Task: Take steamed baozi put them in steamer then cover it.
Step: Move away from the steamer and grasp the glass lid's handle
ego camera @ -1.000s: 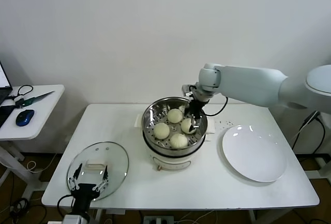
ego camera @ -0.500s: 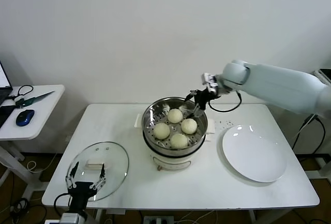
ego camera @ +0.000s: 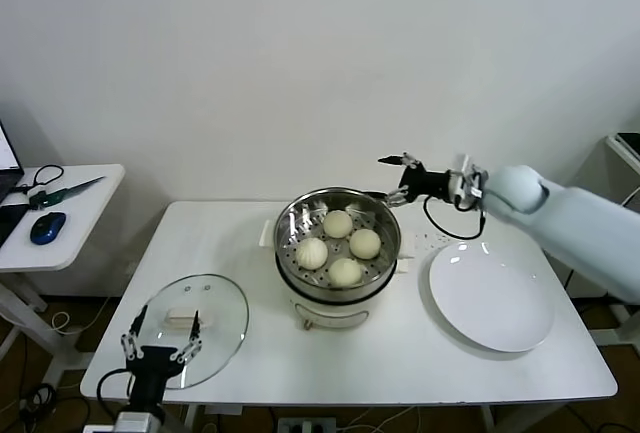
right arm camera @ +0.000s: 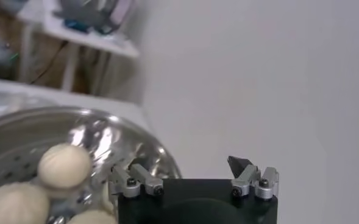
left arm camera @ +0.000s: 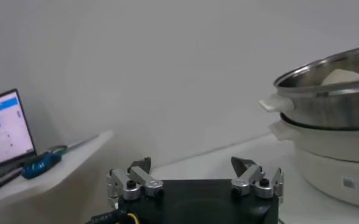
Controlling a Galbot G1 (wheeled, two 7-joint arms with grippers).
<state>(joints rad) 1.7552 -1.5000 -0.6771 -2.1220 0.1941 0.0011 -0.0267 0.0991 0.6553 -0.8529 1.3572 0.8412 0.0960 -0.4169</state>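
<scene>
Head view: four smooth, cream-white baozi [ego camera: 338,247] sit clustered in the shiny perforated steamer [ego camera: 289,215] mid-bench [ego camera: 420,363]. The clear glass cover [ego camera: 225,311] lies flat near the left claw [ego camera: 160,338], spread empty. Right claw [ego camera: 402,179] hovers spread beside the steamer's rim.

Right wrist view: domed baozi [right arm camera: 63,165] rest on the holed floor.

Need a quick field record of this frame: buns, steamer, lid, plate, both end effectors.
baozi: four, all in the steamer
steamer: uncovered, on white pot base, mid-table
cover: glass lid flat on the table's front left corner, white handle up
plate: white plate, nothing on it, right of the steamer
right end effector: open, holding nothing, above the steamer's far right rim
left end effector: open, holding nothing, at the lid's near edge
remaining: lid not yet on steamer
</scene>
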